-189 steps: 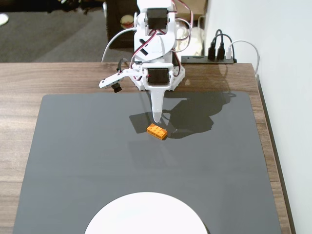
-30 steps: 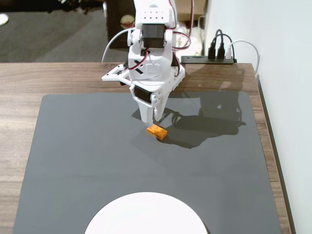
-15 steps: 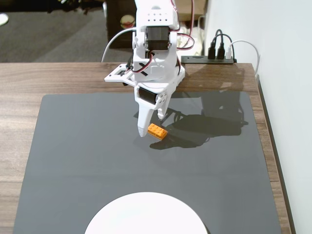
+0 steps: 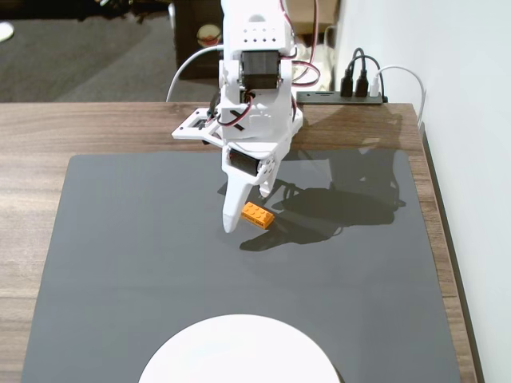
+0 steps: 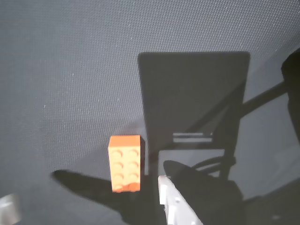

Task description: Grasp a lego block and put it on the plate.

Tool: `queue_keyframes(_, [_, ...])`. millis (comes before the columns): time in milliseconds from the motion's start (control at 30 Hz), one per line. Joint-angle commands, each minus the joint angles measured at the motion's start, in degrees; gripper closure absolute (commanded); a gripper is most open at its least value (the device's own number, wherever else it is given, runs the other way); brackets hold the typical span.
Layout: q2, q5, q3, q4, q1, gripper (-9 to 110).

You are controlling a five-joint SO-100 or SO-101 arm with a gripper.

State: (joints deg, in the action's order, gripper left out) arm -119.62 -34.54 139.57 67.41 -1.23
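While gripper (image 4: 247, 217) hovers open, empty, straddling lego block (image 4: 258, 215) on dark mat (image 4: 120, 263): brick light, rigid, slick; pinch long smooth sides. Plate (image 4: 239, 355) near.

text: none legible; labels: none; brands: none; numbers: none; signs: none

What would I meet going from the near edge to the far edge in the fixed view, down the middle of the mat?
Plate → bare grey mat → lego block, between the open gripper fingers → white arm body → black power strip at the table's far edge.
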Motion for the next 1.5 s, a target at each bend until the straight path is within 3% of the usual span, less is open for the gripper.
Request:
queue_keyframes(0, [0.26, 0.18, -0.53, -0.79, -0.44, 61])
queue_keyframes(800, [5.1, 1.58, -0.09, -4.92, 0.53, 62])
queue_keyframes(1233, [5.45, 2.29, -0.09, -5.8, 0.79, 78])
queue_keyframes(1367, [5.54, 2.29, -0.09, -5.89, 0.79, 89])
queue_keyframes(1467, [5.54, 2.29, -0.09, -5.89, 0.79, 89])
